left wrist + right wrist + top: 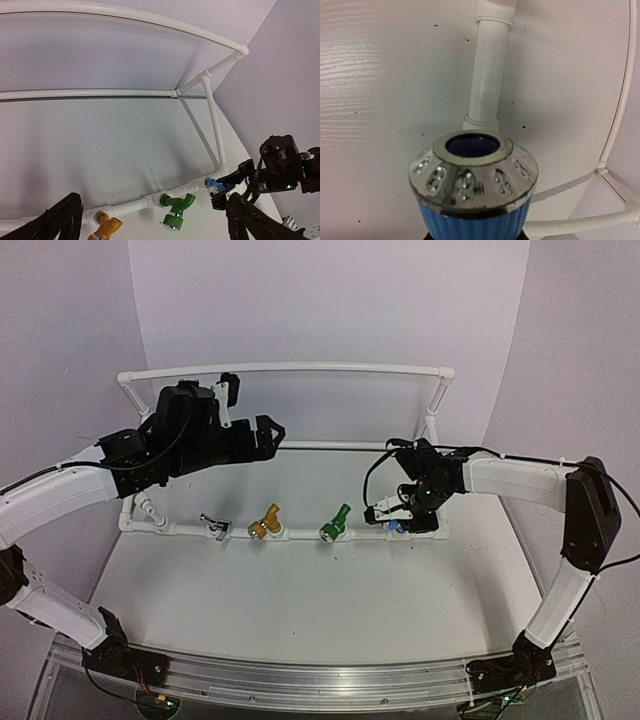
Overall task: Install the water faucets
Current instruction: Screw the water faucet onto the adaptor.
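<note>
Four faucets sit along the front pipe of the white PVC frame point(290, 368): silver point(214, 525), yellow point(265, 526), green point(335, 524) and blue point(397, 529). My right gripper point(380, 512) is shut on the blue faucet point(216, 184) at the pipe's right end. Its ribbed blue body and metallic nozzle point(472, 170) fill the right wrist view and hide my fingers. My left gripper point(275, 436) is open and empty, raised above the table behind the yellow faucet point(105, 227). The green faucet point(177, 207) sits in its socket.
The frame's rear rails point(120, 93) and right corner post point(212, 110) stand behind the faucets. A white pipe section point(487, 75) runs away under the blue nozzle. The white table point(300, 610) stretches in front of the pipe, with an aluminium rail point(320, 680) at the near edge.
</note>
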Robot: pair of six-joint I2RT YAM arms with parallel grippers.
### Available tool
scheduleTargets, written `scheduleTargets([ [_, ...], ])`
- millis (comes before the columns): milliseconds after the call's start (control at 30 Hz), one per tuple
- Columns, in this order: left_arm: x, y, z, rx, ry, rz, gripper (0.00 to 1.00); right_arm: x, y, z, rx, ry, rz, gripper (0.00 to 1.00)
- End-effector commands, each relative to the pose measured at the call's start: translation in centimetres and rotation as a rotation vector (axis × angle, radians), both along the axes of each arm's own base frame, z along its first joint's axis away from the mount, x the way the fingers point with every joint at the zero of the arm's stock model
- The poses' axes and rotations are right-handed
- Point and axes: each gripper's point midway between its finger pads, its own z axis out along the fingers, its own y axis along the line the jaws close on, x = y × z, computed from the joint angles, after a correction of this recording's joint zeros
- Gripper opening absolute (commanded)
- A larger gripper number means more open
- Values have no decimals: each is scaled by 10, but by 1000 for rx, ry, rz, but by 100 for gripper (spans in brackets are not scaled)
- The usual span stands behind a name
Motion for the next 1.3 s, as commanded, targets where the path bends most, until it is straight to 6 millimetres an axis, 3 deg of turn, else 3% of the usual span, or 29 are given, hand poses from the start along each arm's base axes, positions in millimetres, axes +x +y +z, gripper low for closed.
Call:
scheduleTargets([
  [0,4,0,33,-64,-60,10,100,-7,-23,-16,-28,58,-153,0],
  [600,4,4,32,-82,-56,33,100,-9,-18,-16,83,90,-348,0],
  [1267,7,11,29,-96,-36,81,100,-24,-16,-13,240,159,-624,0],
])
